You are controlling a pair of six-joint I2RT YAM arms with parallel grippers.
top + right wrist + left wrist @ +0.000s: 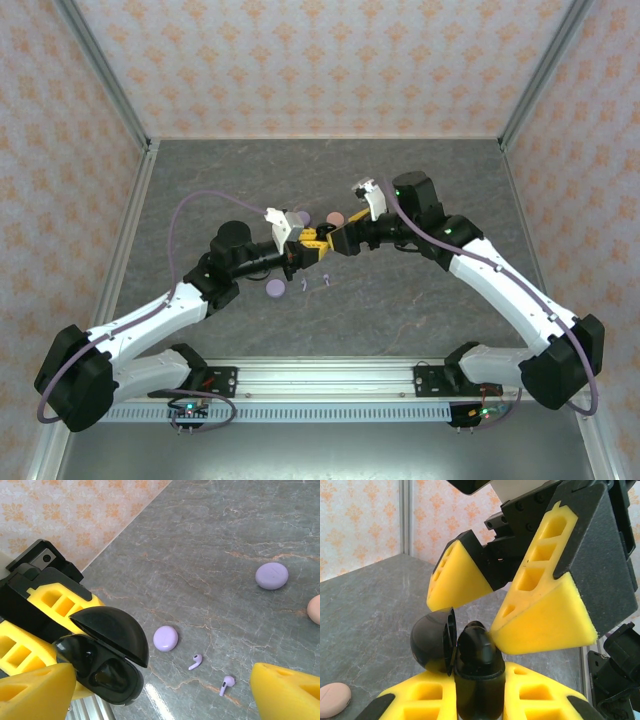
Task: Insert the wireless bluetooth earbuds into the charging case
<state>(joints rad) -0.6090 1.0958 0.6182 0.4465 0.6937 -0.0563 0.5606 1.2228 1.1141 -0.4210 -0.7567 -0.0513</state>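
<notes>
**Nearest the arm bases:** a shut lavender case (277, 290) on the bench (400, 300), with two lavender earbuds (195, 661) loose just beside it.

**Middle:** the left tool (480, 700) clenches a black case (107, 665) with its lid hinged open. Its dark wells do not show whether anything is inside. The right tool (492, 612) is released, jaws spread close over that case.

**Far:** a second lavender case (271, 575) and a pink case (315, 609), both shut.
</notes>
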